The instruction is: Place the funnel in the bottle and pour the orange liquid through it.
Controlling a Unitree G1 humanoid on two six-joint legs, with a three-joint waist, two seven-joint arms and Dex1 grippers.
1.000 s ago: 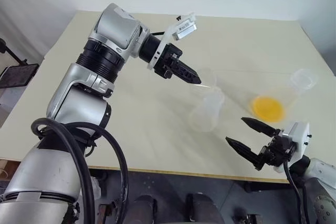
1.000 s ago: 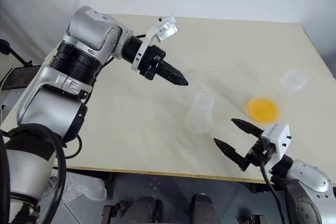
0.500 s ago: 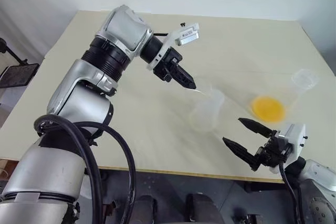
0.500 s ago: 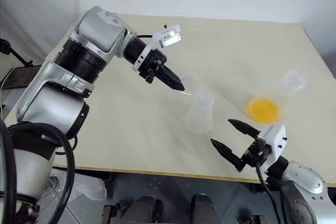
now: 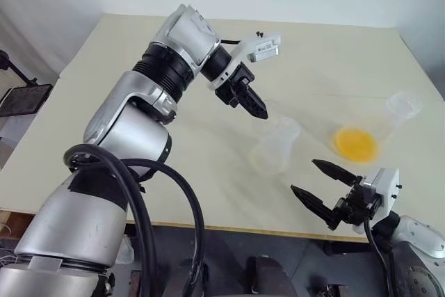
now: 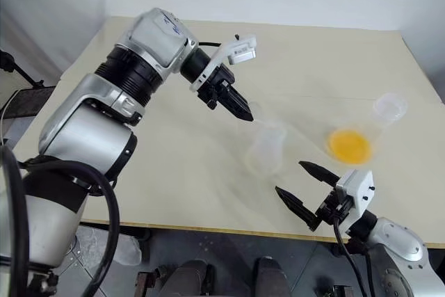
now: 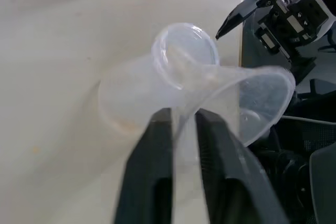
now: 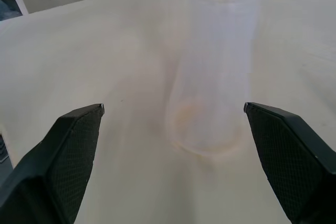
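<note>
Funnel over the bottle

Funnel (image 7: 247, 95) is tilted sideways above the bottle (image 5: 274, 145) in the middle of the frame, its rim between the left gripper (image 5: 256, 106) fingers, which are close together. Bottle stands upright. Right gripper (image 5: 323, 190), lower right, is wide apart, holding nothing. Orange liquid (image 5: 354, 143) sits right.

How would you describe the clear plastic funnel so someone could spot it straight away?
On the beige table, find the translucent whitish plastic bottle near the middle. The clear plastic funnel hangs at its neck, pinched by the left gripper. Unlike the bottle, it flares into a wide round mouth.
</note>
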